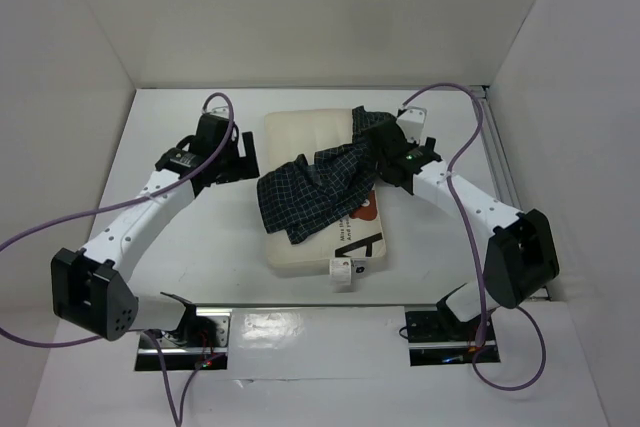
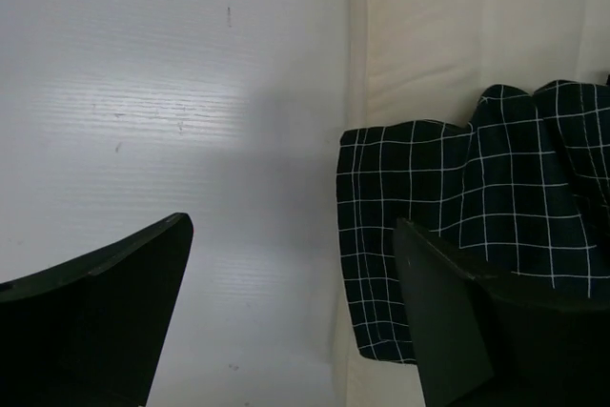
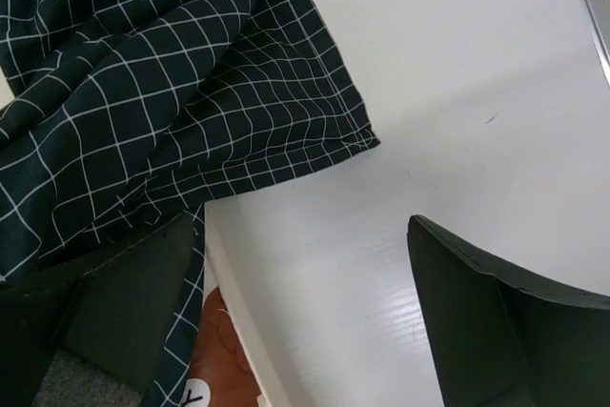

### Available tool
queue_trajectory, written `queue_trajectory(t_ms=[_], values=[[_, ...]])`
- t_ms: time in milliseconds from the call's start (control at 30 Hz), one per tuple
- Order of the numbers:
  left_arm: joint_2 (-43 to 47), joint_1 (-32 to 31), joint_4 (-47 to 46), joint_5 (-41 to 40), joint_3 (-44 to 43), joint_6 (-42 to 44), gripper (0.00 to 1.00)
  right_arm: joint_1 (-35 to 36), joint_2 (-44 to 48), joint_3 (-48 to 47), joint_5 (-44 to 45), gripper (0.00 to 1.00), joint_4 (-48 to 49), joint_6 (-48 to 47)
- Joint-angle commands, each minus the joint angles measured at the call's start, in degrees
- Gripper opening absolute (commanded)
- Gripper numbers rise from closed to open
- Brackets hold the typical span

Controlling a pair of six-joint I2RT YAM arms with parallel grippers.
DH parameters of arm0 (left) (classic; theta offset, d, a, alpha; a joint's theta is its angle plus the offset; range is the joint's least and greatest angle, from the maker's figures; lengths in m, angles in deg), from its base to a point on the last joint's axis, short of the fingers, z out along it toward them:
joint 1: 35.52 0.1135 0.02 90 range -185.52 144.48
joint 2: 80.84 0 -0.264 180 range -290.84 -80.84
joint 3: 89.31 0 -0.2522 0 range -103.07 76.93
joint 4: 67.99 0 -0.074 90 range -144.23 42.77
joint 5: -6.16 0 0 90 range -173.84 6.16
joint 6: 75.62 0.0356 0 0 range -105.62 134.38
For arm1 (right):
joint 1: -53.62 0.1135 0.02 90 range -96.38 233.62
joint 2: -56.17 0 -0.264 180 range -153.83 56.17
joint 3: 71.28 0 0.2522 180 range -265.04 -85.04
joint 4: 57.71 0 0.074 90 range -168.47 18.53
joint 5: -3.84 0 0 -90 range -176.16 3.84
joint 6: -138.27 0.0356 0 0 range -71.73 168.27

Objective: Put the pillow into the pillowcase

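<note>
Looking at this setup from above the table, nothing's really started yet. The pillow (image 1: 300, 137) lies flat in the middle of the white table (image 1: 240, 277), long side running away from the arms. The pillowcase (image 1: 320, 192) is just dumped on top of it in a crumpled diagonal heap, running from the far right corner down toward the left edge. No opening that I can make out; it's all folds.

Both claws are spread wide and holding nothing. The left gripper (image 1: 243, 162) hangs just off the pillow's left edge. From its wrist cam, one finger is over bare table and the other sits over the checked cloth where it droops past the pillow's side. The right gripper (image 1: 385, 165) is at the opposite end of the cloth, with one finger over the fabric and the other over the table. Can't tell whether either finger actually touches the cloth.

My guess is they're parked at the two ends of the heap so each can pinch an edge and spread it out.

What's in the way: the case covers the pillow's middle and part of the printed label (image 1: 368, 230), so it has to come off before anything goes in. The little white box-shaped device stands at the near edge. Purple cables (image 1: 470, 137) loop around both arms, and the white walls (image 1: 80, 67) box everything in.
</note>
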Motion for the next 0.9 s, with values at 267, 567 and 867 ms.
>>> queue_trajectory(t_ms=[267,567,867], values=[[-1.7,-1.4,-1.8,10.4,-0.3,-3.2,0.96,1.8,1.7,0.8,-6.3,1.00,0.7,0.1],[0.6,-2.5,-2.4,15.4,4.9,-5.0,0.97,1.8,2.2,-1.2,-22.9,1.00,2.1,-5.7],[-2.0,-2.5,-10.2,22.4,9.8,-4.9,1.00,1.2,-2.4,-7.0,-35.0,1.00,1.7,-8.9]])
